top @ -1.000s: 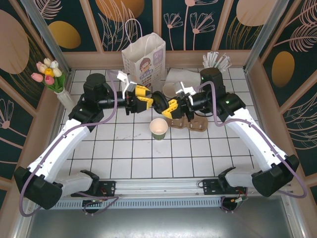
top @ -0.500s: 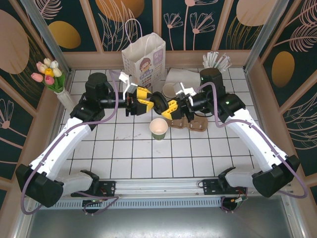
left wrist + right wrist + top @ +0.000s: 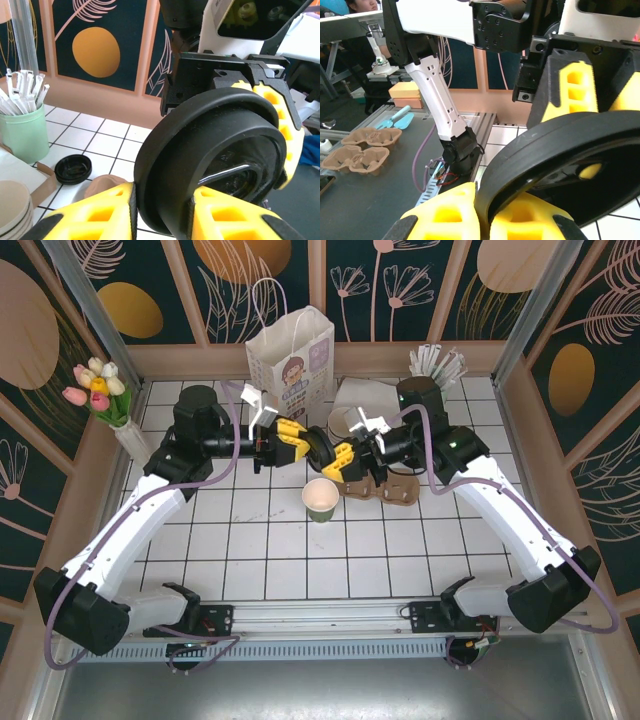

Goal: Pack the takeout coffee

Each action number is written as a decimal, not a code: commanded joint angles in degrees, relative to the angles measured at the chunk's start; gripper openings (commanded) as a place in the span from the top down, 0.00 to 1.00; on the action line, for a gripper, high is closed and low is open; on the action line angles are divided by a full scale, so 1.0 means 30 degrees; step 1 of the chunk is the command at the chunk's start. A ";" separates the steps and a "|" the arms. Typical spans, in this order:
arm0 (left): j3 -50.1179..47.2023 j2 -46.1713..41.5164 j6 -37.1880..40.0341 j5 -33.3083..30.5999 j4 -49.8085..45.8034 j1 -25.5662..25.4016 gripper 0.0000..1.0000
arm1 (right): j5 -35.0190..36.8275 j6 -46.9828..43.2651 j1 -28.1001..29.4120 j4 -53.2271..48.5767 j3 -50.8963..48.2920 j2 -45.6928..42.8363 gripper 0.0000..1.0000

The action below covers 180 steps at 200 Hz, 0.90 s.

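You have both claws on one black lid [image 3: 215,165], held in the air over the middle of the surface. Your right claw [image 3: 482,215] is clamped tight on one edge of it. Your left claw [image 3: 162,212] has its yellow fingers drawn in against the opposite rim, narrow but not fully closed, and it looks like a grip on the rim only.

The takeout coffee [image 3: 320,500] stands upright on the white tiles just near of the two claws. Its mouth is open and nothing is holding it. The white paper bag [image 3: 292,360] stands well apart at the far side.

The handover is the main risk:
- If you let go with the right before the left's hold is firm, the lid will likely fall. The cup sits almost under it, so a falling lid could tip the cup.
- If you pull away while both claws clamp, the lid may twist or spring out of the shallower grip.
- The lid sits tilted, so pressed on like that it would probably seat crooked or push the free-standing cup over.
- The brown cardboard carrier [image 3: 385,488] lies just right of the cup, so lowering the right arm could drag it into the cup
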 commanded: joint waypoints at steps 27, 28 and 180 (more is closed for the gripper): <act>-0.0195 -0.0262 -0.0072 0.0373 0.1296 0.0053 0.90 | -0.0814 -0.0630 0.0428 0.0804 0.0556 0.0333 1.00; -0.0198 -0.0272 -0.0074 0.0373 0.1303 0.0049 0.90 | -0.0788 -0.0637 0.0424 0.0809 0.0553 0.0333 1.00; -0.2547 -0.2069 -0.1902 -1.0685 0.0179 0.0044 1.00 | 1.7002 1.0464 0.0422 1.1585 -0.6947 -0.5187 0.01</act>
